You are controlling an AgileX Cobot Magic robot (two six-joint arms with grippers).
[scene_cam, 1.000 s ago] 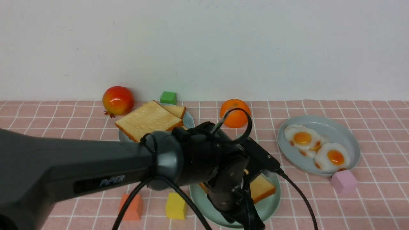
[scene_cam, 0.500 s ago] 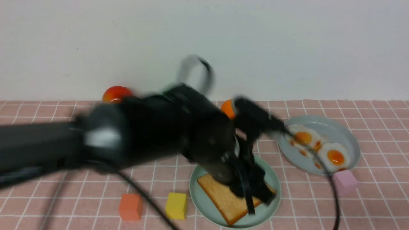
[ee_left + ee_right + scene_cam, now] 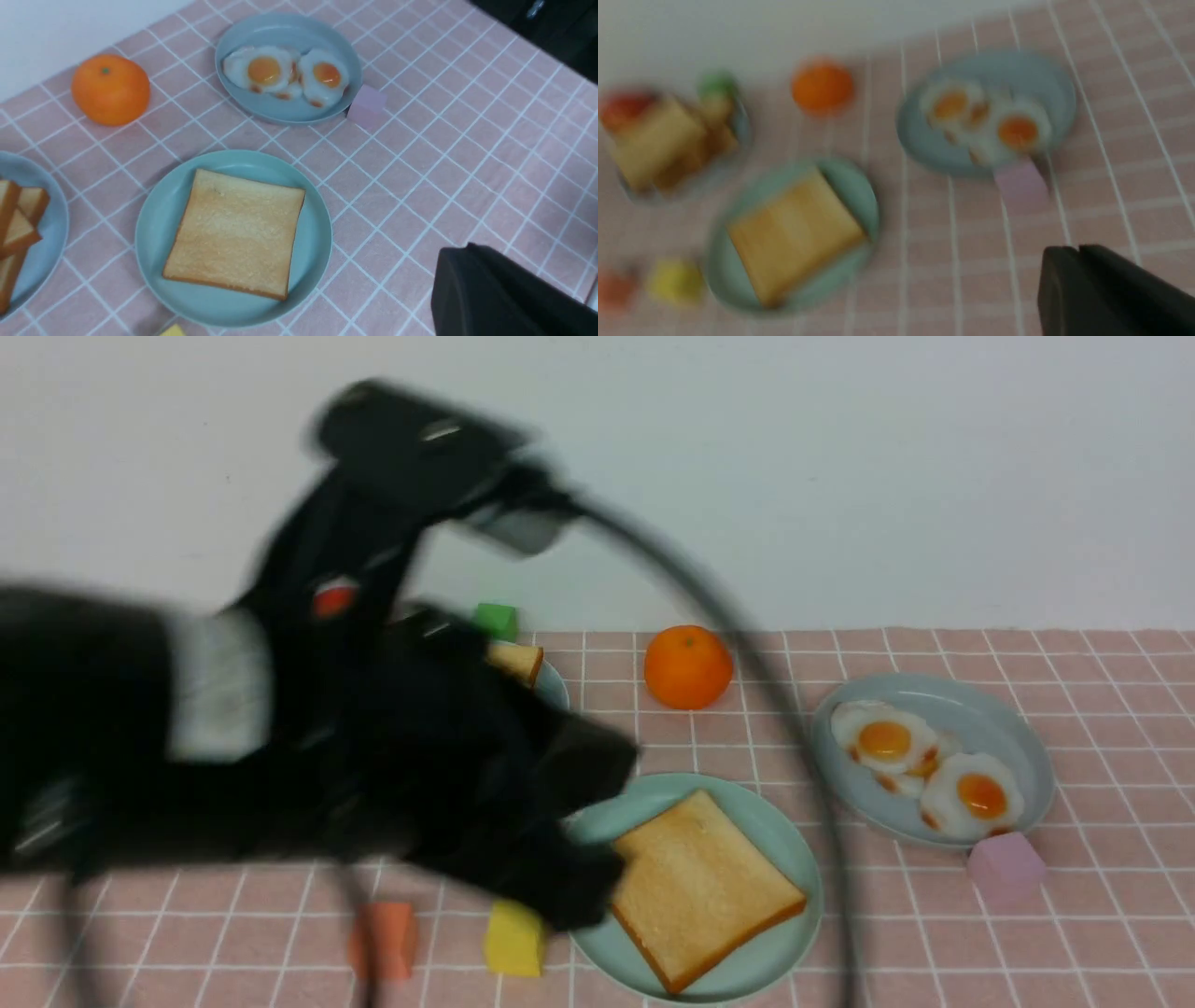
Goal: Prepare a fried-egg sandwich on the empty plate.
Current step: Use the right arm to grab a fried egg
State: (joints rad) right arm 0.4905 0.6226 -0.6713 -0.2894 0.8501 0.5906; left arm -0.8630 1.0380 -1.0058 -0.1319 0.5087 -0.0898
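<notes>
Left arm (image 3: 280, 728) has swung up and away toward the tabletop's left side, all blur in the front view; a second ago it lay low across the mint-green plate (image 3: 761, 821) with its tool over the bread. That cover is gone now; the toast slice (image 3: 700, 882) lies flat and fully bare on the plate, near the tabletop's front edge at about the middle, one corner reaching toward the plate's front rim. The left gripper (image 3: 495, 289) has its fingers pressed together and I see nothing between them; it sits apart from the slice.

Only a dark edge of the right gripper (image 3: 1092, 289) shows in a badly smeared wrist view; spread or pressed, I cannot tell.

The rest sits where it did: the fried eggs (image 3: 971, 795) are on the grey-blue plate (image 3: 1013, 728) toward the right side, with the pink cube (image 3: 1004, 866) just beside that plate's front rim; the orange (image 3: 688, 666) is near the back edge. The stacked toast (image 3: 16, 224) rests on the pale blue plate (image 3: 51, 219) at the back left; the arm hides most of it from the front, where a second ago the top slice showed whole. Yellow block (image 3: 513, 938) and orange block (image 3: 383, 938) stand by the front edge, now behind the arm's blur.
</notes>
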